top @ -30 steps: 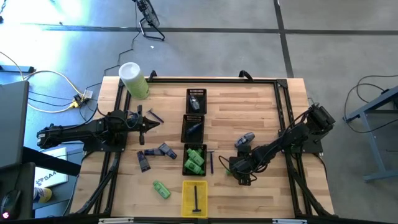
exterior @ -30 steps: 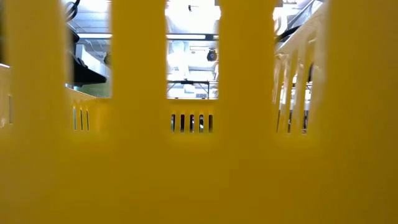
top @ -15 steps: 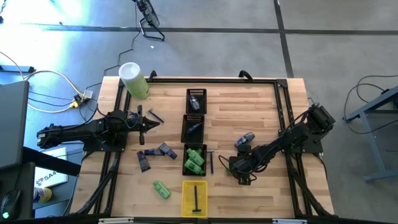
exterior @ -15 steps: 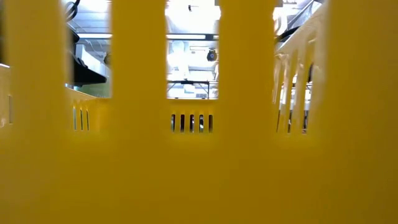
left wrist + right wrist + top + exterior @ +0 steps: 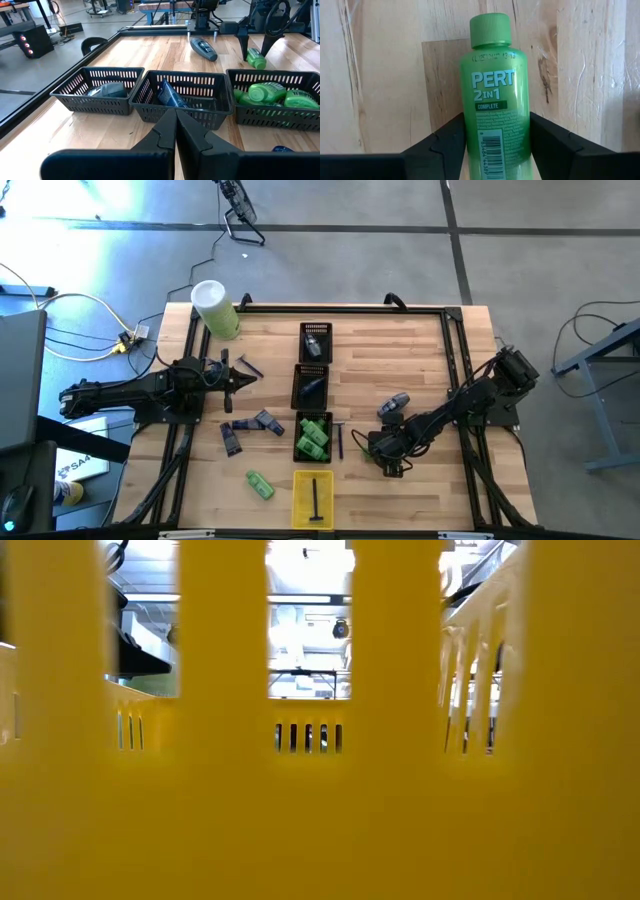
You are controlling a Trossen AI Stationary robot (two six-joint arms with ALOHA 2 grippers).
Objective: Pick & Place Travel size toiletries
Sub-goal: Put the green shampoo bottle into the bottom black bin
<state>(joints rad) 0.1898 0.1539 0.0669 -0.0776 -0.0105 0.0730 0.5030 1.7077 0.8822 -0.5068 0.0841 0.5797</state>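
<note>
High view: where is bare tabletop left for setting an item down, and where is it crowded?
Bare wood lies between the black trays and the right gripper toward the far edge, and near the table's front-left corner. It is crowded between the left gripper and the yellow tray, where tubes and a green bottle lie.

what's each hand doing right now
Left hand: shut, empty.
Right hand: fingers against both sides of a green bottle lying on the table.
</note>
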